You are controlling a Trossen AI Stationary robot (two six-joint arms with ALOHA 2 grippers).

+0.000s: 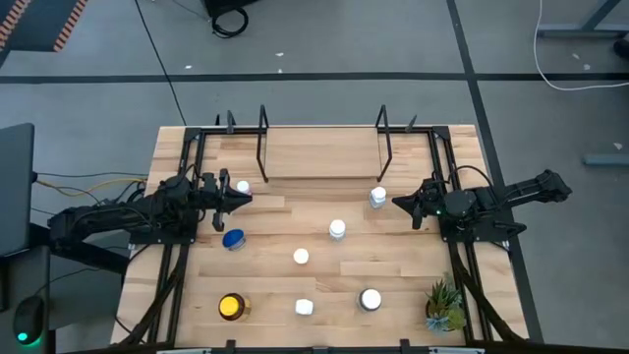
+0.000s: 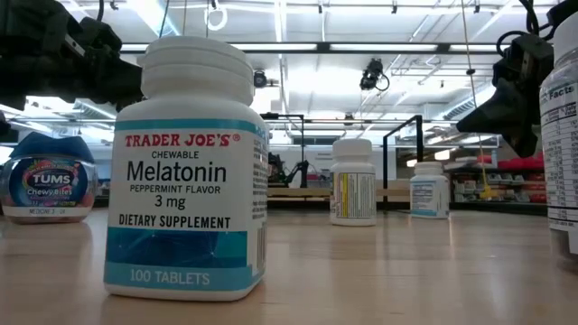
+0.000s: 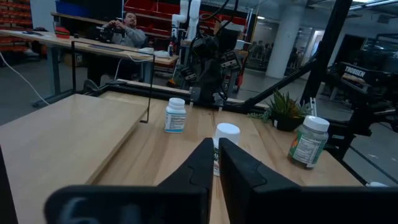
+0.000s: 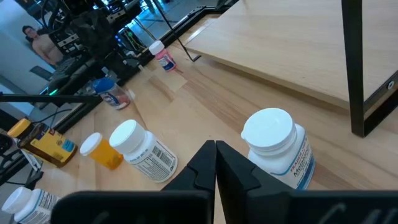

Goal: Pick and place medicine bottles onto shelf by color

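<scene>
Left gripper (image 1: 244,198): at centre left of the high view, fingers pressed together on nothing, tips just beside a pink bottle (image 1: 243,186). We judge a closed approach could knock it over.
TUMS bottle (image 1: 233,239): blue-lidded, lower left of the left gripper; an elbow sweep might nudge it.
Amber bottle (image 1: 232,307): lower left, well apart from both arms.
Shelf (image 1: 319,154): upper centre, board bare; its black uprights (image 1: 262,146) could catch a carried bottle.
White-capped bottles (image 1: 337,229): scattered mid-surface, one lying on its side in the right wrist view, so it may roll.
Right gripper (image 1: 397,203): centre right, fingers together and empty, just beside a blue-labelled bottle (image 1: 377,198); we must open before closing in.
Potted plant (image 1: 444,304): lower right, clear of the work.
</scene>
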